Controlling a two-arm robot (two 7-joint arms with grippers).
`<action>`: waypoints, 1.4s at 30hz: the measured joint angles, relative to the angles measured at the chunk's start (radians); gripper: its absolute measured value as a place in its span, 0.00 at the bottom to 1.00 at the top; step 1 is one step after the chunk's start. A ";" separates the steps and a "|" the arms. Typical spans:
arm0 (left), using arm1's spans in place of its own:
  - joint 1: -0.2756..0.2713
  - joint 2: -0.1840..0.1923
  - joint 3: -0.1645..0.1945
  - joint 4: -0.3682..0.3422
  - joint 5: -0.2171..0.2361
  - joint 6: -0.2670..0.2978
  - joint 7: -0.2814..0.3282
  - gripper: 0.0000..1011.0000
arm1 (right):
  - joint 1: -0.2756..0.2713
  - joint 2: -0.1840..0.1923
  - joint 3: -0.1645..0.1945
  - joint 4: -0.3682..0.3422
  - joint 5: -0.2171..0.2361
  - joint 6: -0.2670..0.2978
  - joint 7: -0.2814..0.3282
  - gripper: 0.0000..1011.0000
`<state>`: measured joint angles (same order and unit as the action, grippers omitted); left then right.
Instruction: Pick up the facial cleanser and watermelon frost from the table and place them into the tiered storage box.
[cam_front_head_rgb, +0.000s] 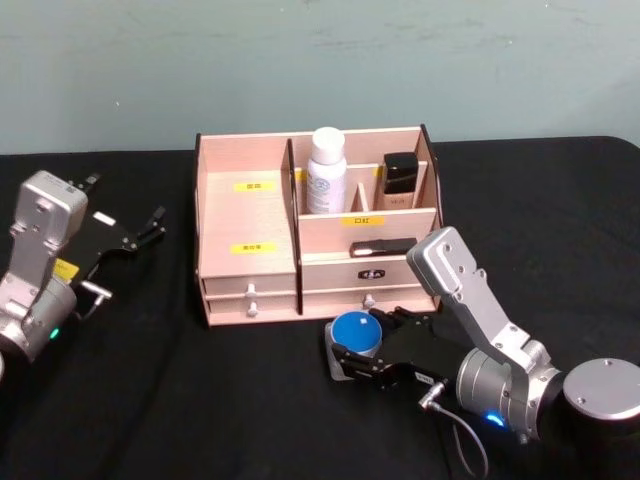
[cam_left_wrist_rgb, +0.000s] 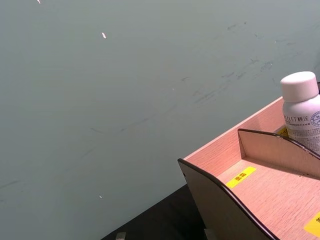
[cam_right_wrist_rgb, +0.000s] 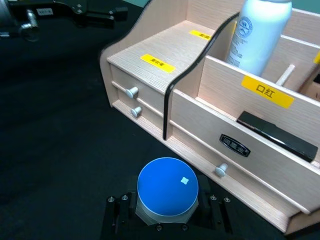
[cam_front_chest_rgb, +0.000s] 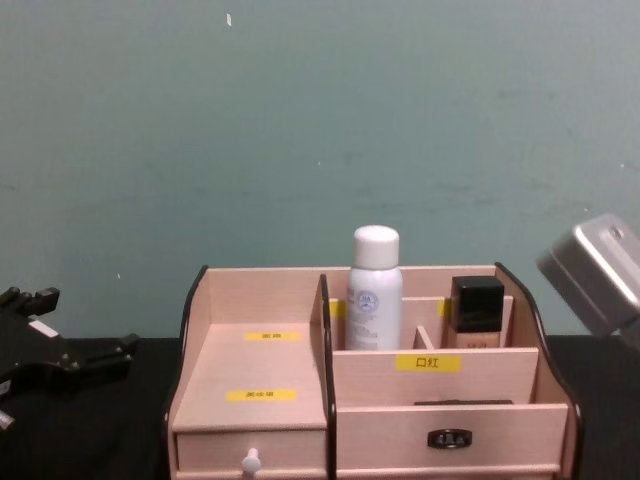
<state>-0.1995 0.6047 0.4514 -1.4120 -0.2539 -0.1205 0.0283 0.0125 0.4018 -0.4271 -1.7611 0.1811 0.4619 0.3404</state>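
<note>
Squat translucent blue-lidded watermelon frost (cam_front_head_rgb: 356, 333) on the black table (cam_front_head_rgb: 200, 400), just in front of the pale wooden tiered storage box (cam_front_head_rgb: 250, 215), right gripper (cam_front_head_rgb: 360, 350) clamped on its sides, tall white facial cleanser (cam_front_head_rgb: 325, 170) upright in a rear compartment, left gripper (cam_front_head_rgb: 120, 255) parked left, fingers apart.

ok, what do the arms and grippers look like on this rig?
Both arms are silver-grey metal: boxy wrist housings, round joint caps. The left arm carries a yellow label and a green status light; the right arm has a blue light and a thin grey cable looping off a metal plug. The left gripper and right gripper are black, with slim bolted fingers.
</note>
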 joint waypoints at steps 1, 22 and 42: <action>0.000 0.000 0.000 0.000 0.000 0.000 0.000 1.00 | 0.000 0.001 0.001 0.000 0.001 -0.006 0.007 0.71; 0.000 0.000 0.000 0.000 0.000 0.000 0.000 1.00 | 0.130 -0.022 -0.042 -0.043 0.020 -0.042 0.067 0.71; 0.000 0.000 0.000 0.000 0.000 0.000 0.000 1.00 | 0.337 -0.146 -0.115 0.170 0.021 -0.090 0.067 0.71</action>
<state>-0.1996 0.6047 0.4514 -1.4120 -0.2539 -0.1205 0.0283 0.3497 0.2555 -0.5420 -1.5914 0.2018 0.3722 0.4071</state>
